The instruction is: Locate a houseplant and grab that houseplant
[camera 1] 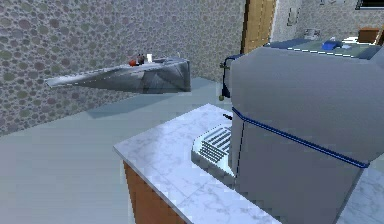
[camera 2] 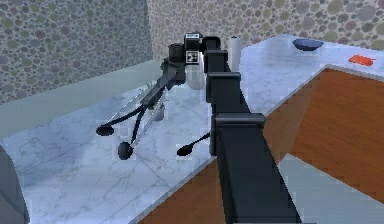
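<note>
Cannot tell whether fingers (camera 2: 124, 151) spread or pressed together; holding nothing, small potted plant behind. Houseplant located, right at fingers. Expect light, top-heavy, fragile leaves; take by pot. Beyond fingers, white cylinder (camera 2: 232, 48); farther right, dark bowl (camera 2: 307, 44). Left of fingers, bulky grey machine (camera 1: 300, 120) likely blocking.

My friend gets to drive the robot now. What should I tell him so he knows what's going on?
Tool: reached out at the marble counter, a small potted plant right at it, holding nothing.
Things: a grey machine stands on that counter. A wall shelf carries small bits, too small to name.
Done: nothing grabbed yet.
Left: grab the houseplant.
</note>
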